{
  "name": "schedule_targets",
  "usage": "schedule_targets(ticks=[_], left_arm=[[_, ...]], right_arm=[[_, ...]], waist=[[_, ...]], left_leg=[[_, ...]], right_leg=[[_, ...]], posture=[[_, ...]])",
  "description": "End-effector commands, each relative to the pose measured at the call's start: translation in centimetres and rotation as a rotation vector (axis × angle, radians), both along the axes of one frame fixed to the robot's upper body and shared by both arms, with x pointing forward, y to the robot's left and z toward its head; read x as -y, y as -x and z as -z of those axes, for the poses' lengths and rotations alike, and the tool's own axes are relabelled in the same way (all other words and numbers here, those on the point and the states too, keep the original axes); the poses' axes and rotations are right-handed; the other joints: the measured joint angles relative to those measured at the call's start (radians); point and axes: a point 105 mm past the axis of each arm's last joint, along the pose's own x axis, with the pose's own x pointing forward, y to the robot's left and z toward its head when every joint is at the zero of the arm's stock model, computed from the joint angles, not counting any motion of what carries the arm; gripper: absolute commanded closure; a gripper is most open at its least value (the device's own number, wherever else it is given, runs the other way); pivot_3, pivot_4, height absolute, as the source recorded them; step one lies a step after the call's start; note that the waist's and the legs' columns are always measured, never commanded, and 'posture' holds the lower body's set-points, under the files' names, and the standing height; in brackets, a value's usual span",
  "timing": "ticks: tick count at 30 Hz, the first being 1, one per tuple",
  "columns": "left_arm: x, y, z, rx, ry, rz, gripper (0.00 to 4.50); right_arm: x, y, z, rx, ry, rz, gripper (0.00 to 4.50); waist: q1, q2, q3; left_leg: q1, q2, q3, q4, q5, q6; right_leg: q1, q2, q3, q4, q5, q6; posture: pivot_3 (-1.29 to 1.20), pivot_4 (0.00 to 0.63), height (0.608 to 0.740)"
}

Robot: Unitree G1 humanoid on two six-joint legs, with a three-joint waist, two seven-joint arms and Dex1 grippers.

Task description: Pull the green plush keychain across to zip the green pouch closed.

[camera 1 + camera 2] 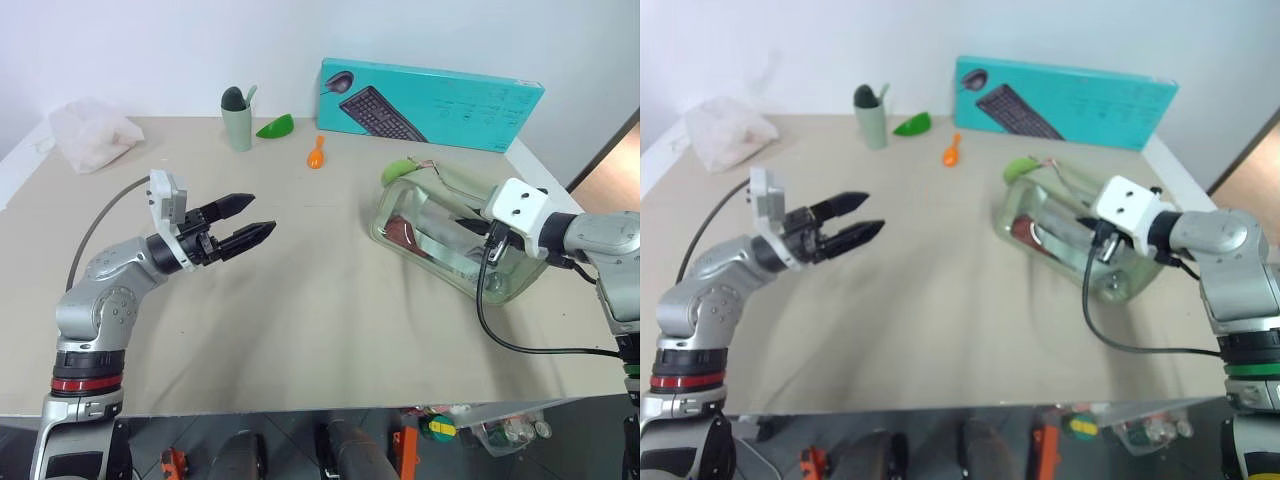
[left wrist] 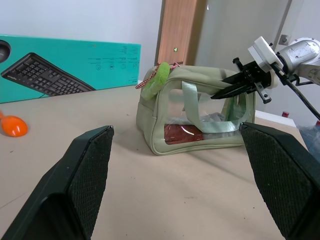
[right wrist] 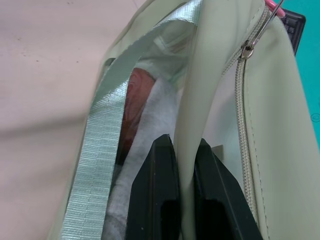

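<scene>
- Your green pouch (image 1: pixel 452 235) lies on the right side of the table (image 1: pixel 300 300), its long axis running from far-left to near-right; the end with the green plush keychain (image 1: pixel 397 171) points towards the teal keyboard box (image 1: pixel 430 102).
- The keychain is a soft, fuzzy lime lump on a thin pinkish cord, perched at the pouch's far top corner, where the zipper pull sits.
- The pouch is boxy, of pale sage fabric with a clear plastic window and a glossy green strap (image 2: pixel 192 102); a reddish item inside shows through the window, but you cannot make out what it is.
- Your right gripper (image 2: pixel 226 88) is clenched on the fabric lip of the pouch's top edge at the near end, the lip pinched between the black fingers (image 3: pixel 159 200) beside the zipper teeth.
- Your left gripper (image 1: pixel 248 228) hangs over bare table well left of the pouch, fingers spread wide and holding nothing.
- The pouch fabric partly hides the right gripper's fingers from the head camera.
</scene>
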Motion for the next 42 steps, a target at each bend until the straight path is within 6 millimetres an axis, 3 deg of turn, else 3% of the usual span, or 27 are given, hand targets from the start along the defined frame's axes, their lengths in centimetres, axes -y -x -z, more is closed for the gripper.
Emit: schedule_targets(ticks=[1,6,12,17,22,28,40,42], left_arm=[[-0.7,0.4,-1.2,0.048,0.001,-0.017,0.32],[-2.3,0.0,-1.0,0.024,0.005,-0.069,0.32],[-5.8,0.1,0.0,-0.053,0.025,-0.143,0.32],[-8.4,1.0,0.9,-0.132,0.059,-0.182,0.32],[-9.8,3.2,1.2,-0.187,0.096,-0.181,0.32],[-12.0,4.8,-0.2,-0.183,0.161,-0.242,0.32],[-11.1,5.5,-0.1,-0.196,0.175,-0.255,0.32],[-11.0,5.4,-0.1,-0.196,0.177,-0.253,0.32]], right_arm=[[-0.7,0.3,-0.2,0.001,-0.002,-0.031,4.47],[-1.7,-0.5,-2.1,0.066,-0.042,-0.024,4.47],[-6.9,0.3,-6.5,0.149,-0.107,-0.220,4.47],[-10.9,0.9,-7.9,0.185,-0.079,-0.375,4.47],[-15.1,1.4,-7.7,0.217,-0.029,-0.524,4.47],[-18.6,2.8,-6.3,0.218,0.022,-0.693,4.47],[-20.8,3.7,-3.2,0.144,0.013,-0.756,4.47],[-20.8,3.1,-3.1,0.125,-0.031,-0.714,3.70]], waist=[[-0.001,0.000,0.000],[-0.009,0.000,0.000],[-0.019,0.001,0.001],[-0.011,0.001,0.001],[-0.007,0.001,0.001],[-0.005,0.001,0.001],[-0.005,0.000,0.000],[-0.007,0.000,0.000]], left_leg=[[0.000,0.000,0.000,0.000,0.000,0.000],[0.000,0.001,0.001,0.000,0.001,0.000],[0.002,0.003,0.004,-0.001,0.001,0.000],[-0.002,0.005,0.001,-0.003,0.000,-0.001],[-0.005,0.004,0.000,-0.003,-0.001,-0.003],[-0.007,0.002,0.000,-0.003,-0.002,-0.004],[-0.005,0.002,0.000,-0.001,-0.002,-0.005],[-0.005,0.003,0.000,-0.001,-0.001,-0.005]], right_leg=[[0.000,0.000,0.000,0.000,0.000,0.000],[0.000,0.000,0.000,0.000,0.000,-0.001],[-0.003,0.001,0.000,0.002,0.001,-0.001],[-0.007,0.003,-0.002,0.004,0.000,-0.002],[-0.009,0.001,-0.004,0.004,-0.002,-0.006],[-0.010,-0.003,-0.006,0.004,-0.003,-0.006],[-0.008,-0.004,-0.008,0.004,-0.004,-0.009],[-0.008,-0.003,-0.009,0.005,-0.004,-0.009]], posture=[[0.00,0.150,0.740],[0.00,0.150,0.740],[0.00,0.150,0.740],[0.00,0.150,0.740],[0.00,0.150,0.740],[0.00,0.150,0.740],[0.00,0.150,0.740],[0.00,0.150,0.740]])
